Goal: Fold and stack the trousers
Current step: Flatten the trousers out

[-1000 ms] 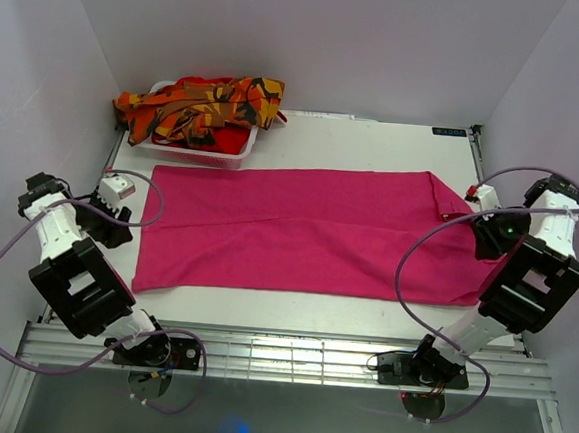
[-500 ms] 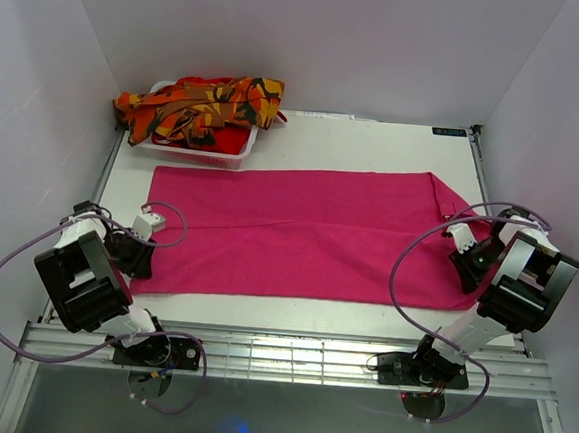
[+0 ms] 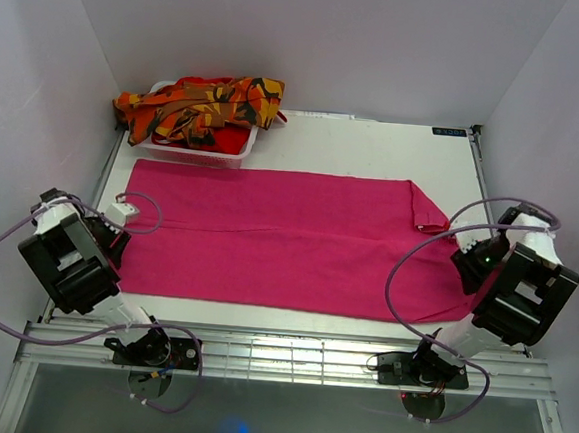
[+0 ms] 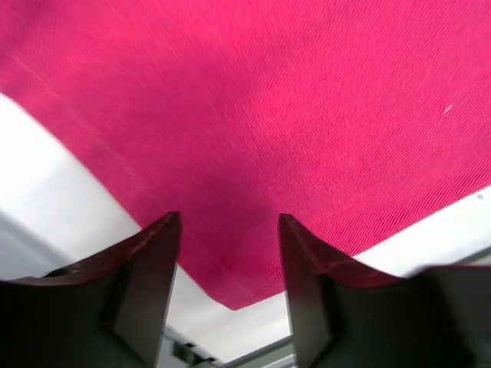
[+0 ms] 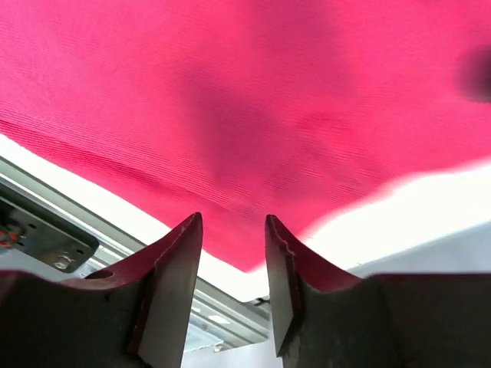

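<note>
Since the prev frames the pink trousers (image 3: 287, 241) have slid left and toward the near side, and the far-right corner now lies flipped over onto itself; both arms have dropped to the near corners; reads as a drag-to-square before the first fold, fold itself not started. Left pincer (image 3: 120, 231) sits at the near-left corner; wrist cam shows its jaws (image 4: 229, 222) wide apart, cloth corner in the gap, nothing pinched. Right pincer (image 3: 472, 261) at the near-right corner; jaws (image 5: 234, 222) apart too, narrower gap, corner tip between them, no clamp visible. Orange camo trousers (image 3: 203, 104) heaped in the basket (image 3: 199, 152), untouched. Edges: near hem runs close to the table (image 3: 375, 143) front edge, little margin; left end near the side wall; basket just beside the far-left hem. Open room: bare strip along the far side, right of the basket, plus the far-right corner area; probably best space to fold into.
</note>
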You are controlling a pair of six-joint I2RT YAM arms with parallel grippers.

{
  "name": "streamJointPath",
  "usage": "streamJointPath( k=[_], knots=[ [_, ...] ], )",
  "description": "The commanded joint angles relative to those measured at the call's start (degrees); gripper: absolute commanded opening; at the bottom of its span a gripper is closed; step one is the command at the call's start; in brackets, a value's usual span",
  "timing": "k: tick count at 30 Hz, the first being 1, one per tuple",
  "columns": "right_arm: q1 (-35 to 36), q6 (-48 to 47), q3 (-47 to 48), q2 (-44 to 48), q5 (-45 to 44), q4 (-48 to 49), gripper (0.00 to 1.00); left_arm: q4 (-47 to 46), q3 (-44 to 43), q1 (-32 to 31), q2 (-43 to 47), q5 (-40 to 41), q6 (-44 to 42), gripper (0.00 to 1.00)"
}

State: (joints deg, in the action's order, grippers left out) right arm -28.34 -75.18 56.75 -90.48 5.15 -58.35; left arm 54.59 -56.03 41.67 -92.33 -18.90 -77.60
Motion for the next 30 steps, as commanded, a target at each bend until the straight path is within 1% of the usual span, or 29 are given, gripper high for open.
streamJointPath(
  k=[1,2,3,4,5,6,7,8,10,11,12,13,14,15,16,17,19,20,21,23,27,28,30],
  knots=[
    [-0.23,2.65,12.48,0.22,13.47,-8.36,0.45,1.47,-6.88,-2.72,1.80,-6.12,0.51,0.69],
    [-0.23,7.19,15.46,-1.44,16.36,-8.01,0.47,1.57,-7.33,-3.69,3.37,-7.63,1.65,0.70],
    [-0.23,10.20,20.89,-2.24,17.34,-6.88,0.47,1.49,-7.60,-4.92,4.43,-9.04,2.62,0.71],
    [-0.23,12.66,23.38,-2.94,18.14,-3.91,0.48,0.01,-7.52,-7.46,5.58,-11.40,5.42,0.73],
    [-0.14,17.39,25.41,-4.26,20.14,-2.40,0.48,-1.75,-6.47,-8.96,6.72,-11.86,7.97,0.74],
    [0.30,19.35,28.56,-4.88,20.69,-1.08,0.48,-3.42,-5.76,-10.63,8.56,-12.21,10.52,0.74],
    [0.91,21.11,29.55,-5.49,20.78,0.24,0.48,-5.96,-5.23,-13.78,9.18,-12.57,15.07,0.75],
    [2.83,23.82,30.25,-6.37,19.74,2.77,0.48,-7.29,-4.10,-15.11,9.63,-13.27,17.64,0.75],
    [5.30,25.34,29.30,-6.47,18.33,5.68,0.48,-10.72,-3.21,-18.02,9.72,-14.32,22.30,0.76],
    [8.27,26.65,27.99,-5.68,16.06,10.05,0.48,-11.95,-2.42,-18.81,9.37,-14.33,26.50,0.76],
    [10.04,26.92,26.50,-5.07,14.73,12.27,0.50,-13.18,-2.24,-19.34,8.84,-14.41,28.45,0.76],
    [11.80,27.27,22.91,-4.54,13.32,14.73,0.52,-15.11,-2.15,-19.61,7.10,-14.59,30.30,0.76],
    [15.29,28.06,21.22,-3.66,10.35,17.10,0.59,-15.91,-2.07,-19.61,6.21,-14.68,33.28,0.76],
    [17.07,28.50,19.90,-3.39,8.93,20.43,0.64,-16.35,-2.41,-19.70,5.33,-14.77,34.44,0.76],
    [18.57,29.29,18.76,-3.39,7.78,21.86,0.69,-17.49,-2.50,-19.70,3.76,-14.68,35.41,0.76],
    [21.19,31.21,17.44,-3.83,6.38,22.66,0.76,-18.37,-2.33,-19.70,3.22,-14.50,36.37,0.76],
    [23.49,33.33,16.82,-4.70,4.79,24.41,0.79,-20.21,-1.72,-19.70,2.51,-14.24,38.22,0.76],
    [25.42,35.17,15.94,-5.67,3.22,24.94,0.84,-20.66,-1.63,-19.70,1.73,-14.07,38.58,0.77],
    [26.22,35.97,15.50,-6.20,2.68,25.73,0.93,-21.18,-1.45,-19.70,1.37,-13.80,39.19,0.77],
    [28.24,37.90,14.97,-7.60,1.28,27.40,0.94,-22.59,-1.01,-19.70,0.76,-13.27,40.60,0.77],
    [31.67,39.32,13.39,-10.33,-8.20,31.71,0.93,-24.26,-0.83,-19.70,-0.74,-12.66,41.83,0.77],
    [31.85,39.32,13.56,-11.90,-9.70,32.67,0.92,-24.87,-0.92,-19.70,-1.00,-12.31,42.18,0.77],
    [31.94,38.36,14.26,-13.66,-13.05,32.95,0.81,-25.32,-1.45,-19.61,-1.79,-11.96,42.45,0.77]
  ],
)
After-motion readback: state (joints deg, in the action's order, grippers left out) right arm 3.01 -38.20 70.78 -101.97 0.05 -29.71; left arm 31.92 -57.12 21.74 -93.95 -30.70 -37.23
